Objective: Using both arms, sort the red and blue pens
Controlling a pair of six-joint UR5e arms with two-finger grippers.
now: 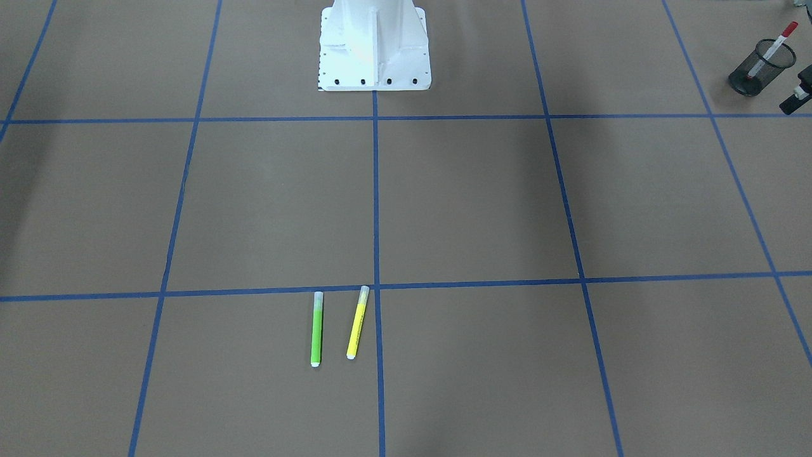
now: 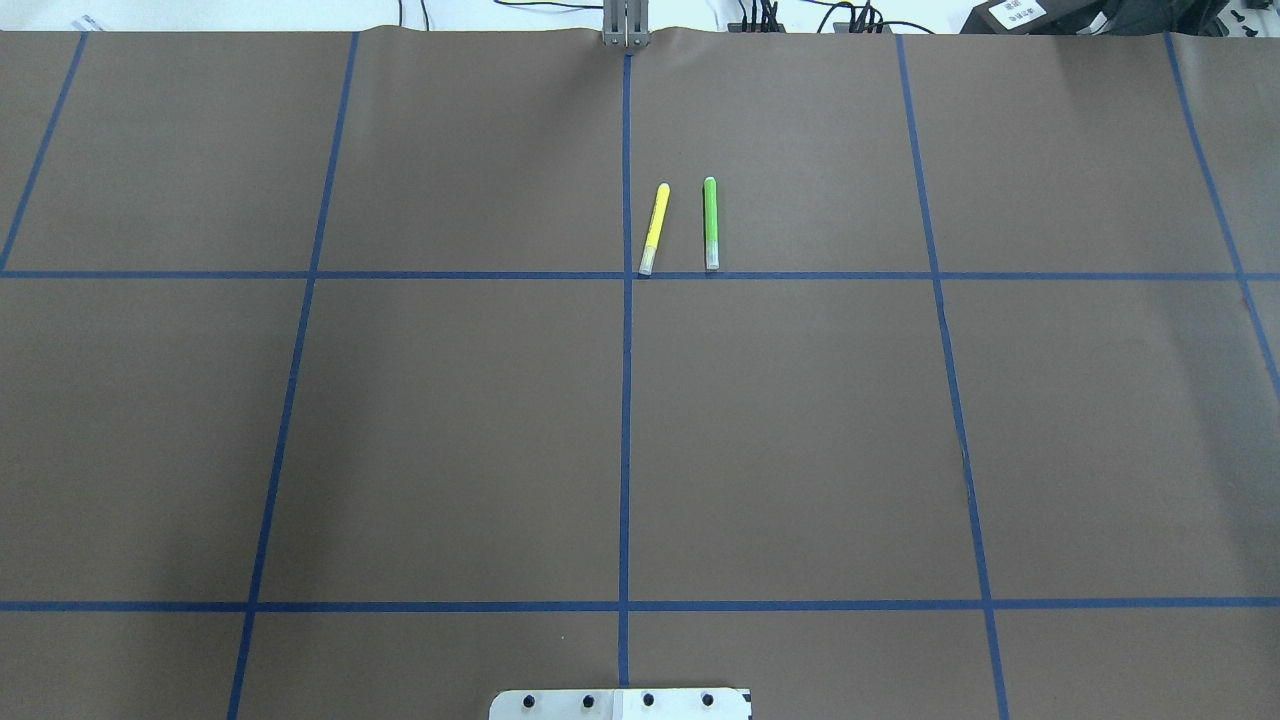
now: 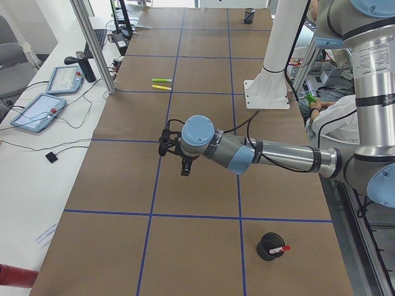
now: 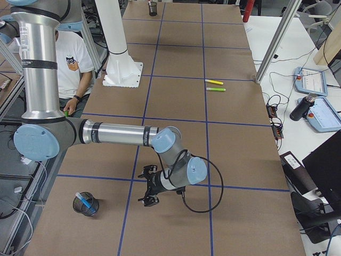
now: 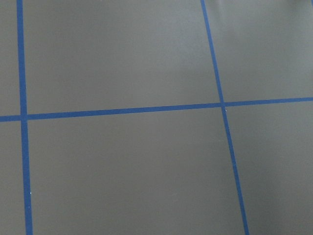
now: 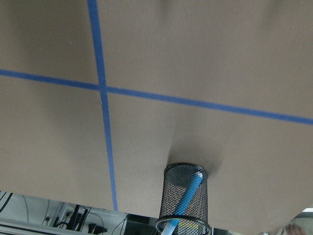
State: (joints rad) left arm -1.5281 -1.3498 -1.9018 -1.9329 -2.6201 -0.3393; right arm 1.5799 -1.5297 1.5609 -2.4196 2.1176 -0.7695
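The red pen (image 1: 774,46) stands tilted in a black mesh cup (image 1: 761,68) at the table corner on my left side; the exterior left view also has this pen (image 3: 279,250). The blue pen (image 6: 188,196) leans in a second mesh cup (image 6: 186,201), and the exterior right view shows it too (image 4: 84,201). My left gripper (image 3: 174,159) hangs over bare table, well away from its cup. The right gripper (image 4: 147,188) hovers a little way from the blue pen's cup. Both grippers are open.
A green highlighter (image 2: 711,222) and a yellow highlighter (image 2: 654,228) lie side by side near the table's far middle. The white pedestal (image 1: 374,47) stands at the robot's edge. A seated person (image 4: 72,58) is beside the table. Pendants (image 3: 37,111) lie on the side bench.
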